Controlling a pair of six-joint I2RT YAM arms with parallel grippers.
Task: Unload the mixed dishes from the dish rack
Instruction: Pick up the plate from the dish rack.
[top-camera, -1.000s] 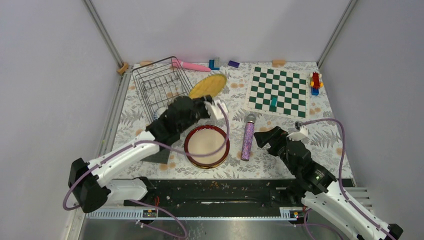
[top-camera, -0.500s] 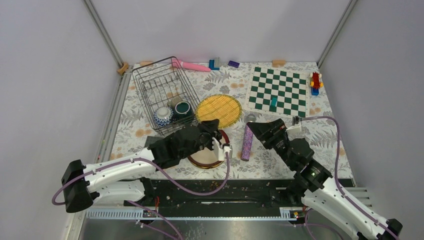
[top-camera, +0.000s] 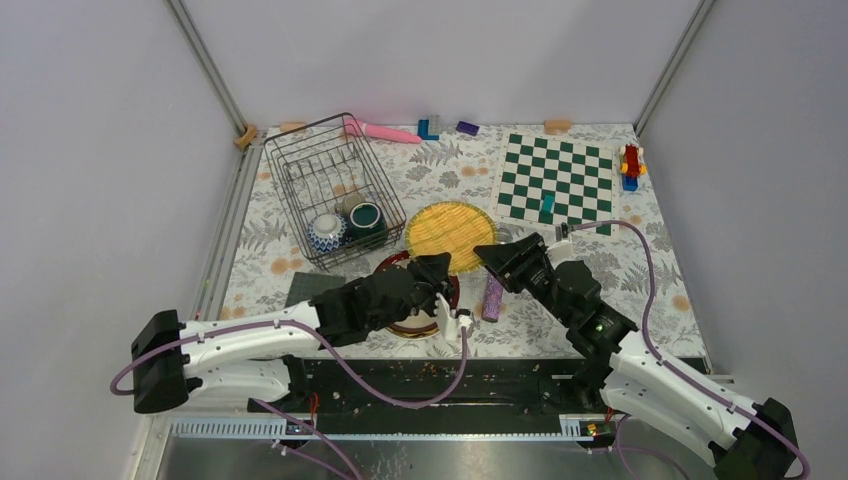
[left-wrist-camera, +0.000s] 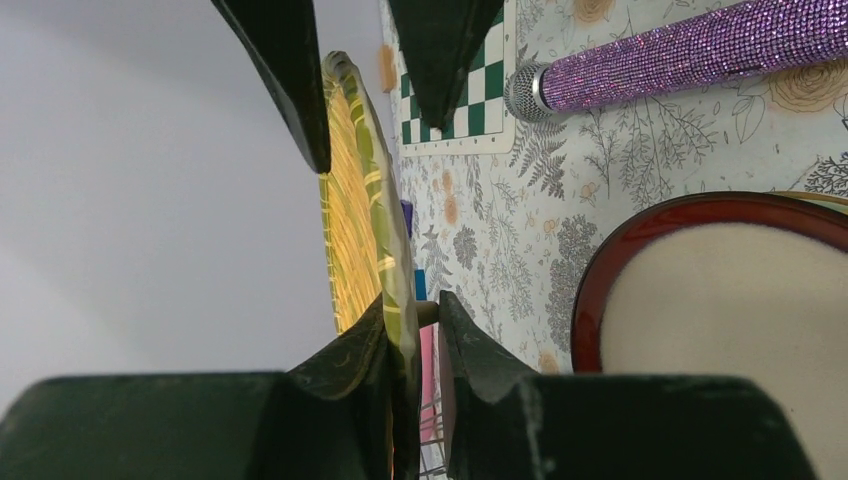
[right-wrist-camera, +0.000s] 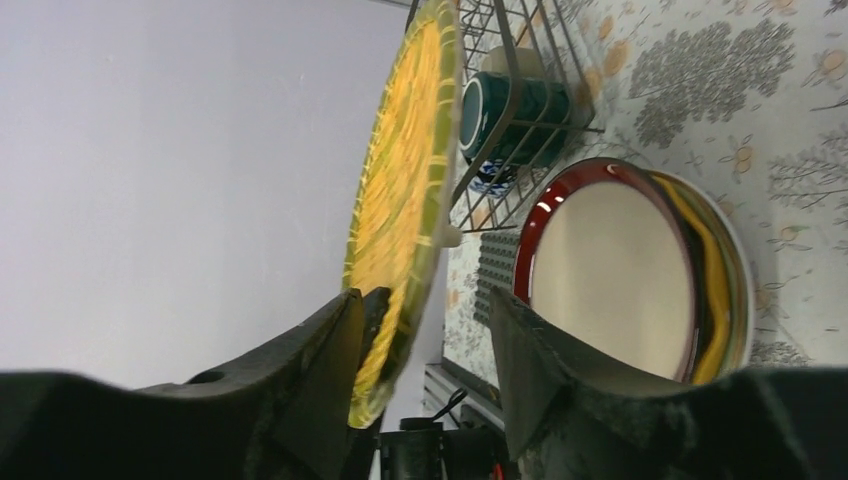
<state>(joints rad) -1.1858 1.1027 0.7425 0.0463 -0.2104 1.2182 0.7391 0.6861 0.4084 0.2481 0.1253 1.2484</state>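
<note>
My left gripper (top-camera: 437, 266) is shut on the near edge of the yellow woven-look plate (top-camera: 450, 228) and holds it above the table; the left wrist view shows the plate (left-wrist-camera: 365, 200) edge-on between the jaws (left-wrist-camera: 412, 305). My right gripper (top-camera: 487, 254) is open, with the plate's right rim (right-wrist-camera: 405, 200) between its fingers (right-wrist-camera: 425, 330). The red-rimmed cream plate (right-wrist-camera: 610, 270) lies below on a paler plate's rim (right-wrist-camera: 737, 285). The dish rack (top-camera: 330, 180) holds the teal mug (top-camera: 365, 215), the blue-white bowl (top-camera: 327, 231) and the greyish cup (top-camera: 350, 203).
The purple glitter cylinder (top-camera: 492, 296) lies right of the red-rimmed plate, under my right gripper. A grey square mat (top-camera: 312, 290) lies near the rack's front corner. A chessboard (top-camera: 556, 184) with a teal piece lies at the back right. Small toys line the back edge.
My left gripper carried the yellow plate from beside the rack toward the near right, over the red-rimmed plate. My right arm moved left until its open fingers straddled the plate's rim.
</note>
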